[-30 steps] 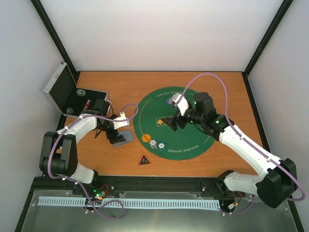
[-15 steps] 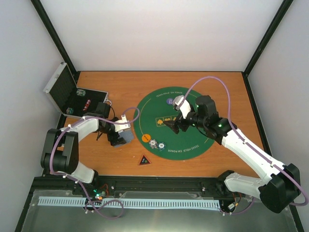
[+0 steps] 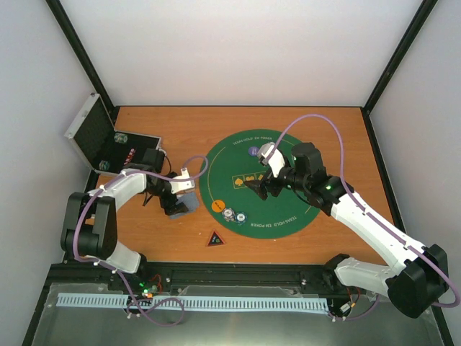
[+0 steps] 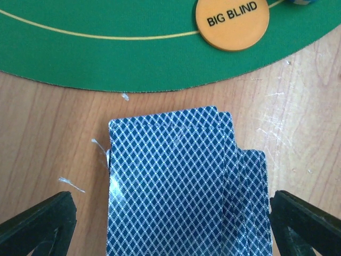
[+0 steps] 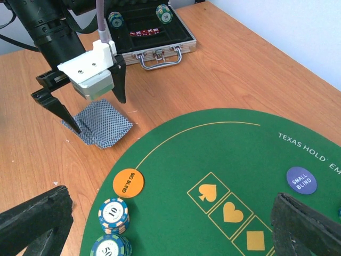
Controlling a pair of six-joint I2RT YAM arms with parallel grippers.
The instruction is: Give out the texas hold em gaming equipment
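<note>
left hand (image 4: 173, 226) is straight over the loose stack of small blue-grey lattice-backed playing cards (image 4: 181, 176), spread as wide as it goes, nothing held. in the left wrist view one black fingertip (image 4: 42, 224) sits at lower left and the other at lower right. the stack is between them at bottom centre with bare wood showing only on the left side, but no contact yet. the stack lies on the wooden worktop (image 4: 48, 138), just off the edge of the round green felt mat (image 4: 106, 48), not on it. the orange "big blind" disc (image 4: 232, 24) is at upper right of that view, on the mat, apart from the cards.

key relation: the stack's long sides look to run up-down the frame (lower end cut off), so the closing line crosses the short width. line-up looks good to me. catch: the lower cards stick out to the right, leaving a stepped edge near the right-hand fingertip. that side would likely be touched first and could shove the pile sideways.

right hand (image 3: 261, 189) is over the middle of the mat at centre of the top view, also wide open and empty, well apart from the cards. left arm is clearly nearer, so it's the left arm's job.

likely next: straight down, then close on the pile. can't tell the exact height above the cards.
</note>
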